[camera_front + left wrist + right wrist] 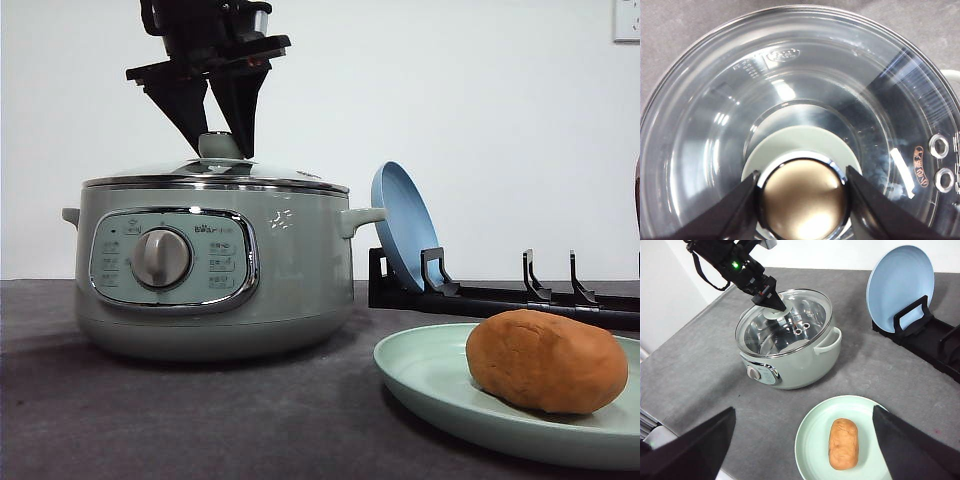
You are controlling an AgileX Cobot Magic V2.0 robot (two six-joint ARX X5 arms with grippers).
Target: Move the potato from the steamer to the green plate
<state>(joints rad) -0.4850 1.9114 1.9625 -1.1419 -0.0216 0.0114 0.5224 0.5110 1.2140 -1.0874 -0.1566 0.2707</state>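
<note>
Nearest the cam, the potato (546, 360) already lies on the green plate (425, 375) at the bench front, so the transfer itself looks done. The right gripper (802, 440) hangs above the plate, jaws wide apart w/ nothing in them. Further back, the lid (785, 322) sits on the steamer (215, 265); the left gripper (222, 135) has its jaws either side of the lid knob (804, 197), touching or nearly so, so prob. only letting go is left.

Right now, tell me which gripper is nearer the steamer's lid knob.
Left. The left gripper has its fingers either side of the lid knob on the steamer. The right gripper hangs open above the green plate, well apart.
</note>
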